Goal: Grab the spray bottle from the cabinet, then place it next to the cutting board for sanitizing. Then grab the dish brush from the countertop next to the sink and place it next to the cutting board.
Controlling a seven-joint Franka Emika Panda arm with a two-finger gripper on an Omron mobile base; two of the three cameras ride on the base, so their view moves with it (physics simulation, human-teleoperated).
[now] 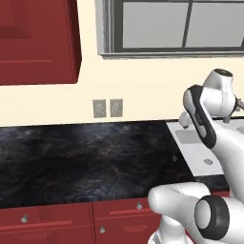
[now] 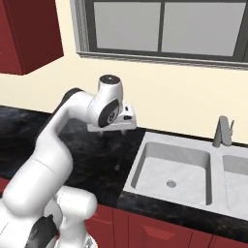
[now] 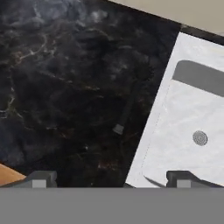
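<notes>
**End effector open above the desk, left of the sink**

Fingertips of the end effector (image 3: 111,179) stand wide apart at the bottom of the hand view, closed on nothing. From the right base view the end effector (image 2: 112,131) hangs over the black desk (image 2: 92,155), just left of the sink (image 2: 137,167), with the hand pointing down.

The dish brush (image 3: 124,111) is hard to make out. It reads as a thin dark stick lying on the dark marble just left of the sink's rim, roughly parallel to that rim, with only a small grey tip standing out. Whether that tip is the head or the handle end cannot be told.

A tan corner of the floor shows past the counter's front edge. The rest is cut off by the edge of the hand view.

The cabinet (image 1: 38,43) hangs on the wall well to the left of the sink, cropped at the top and left. Two grey outlet plates (image 1: 107,108) sit on the wall between it and the sink. The faucet (image 2: 222,131) stands behind the sink under the window (image 2: 164,29). The robot's own white arm (image 1: 214,138) covers much of the sink in the left base view.
</notes>
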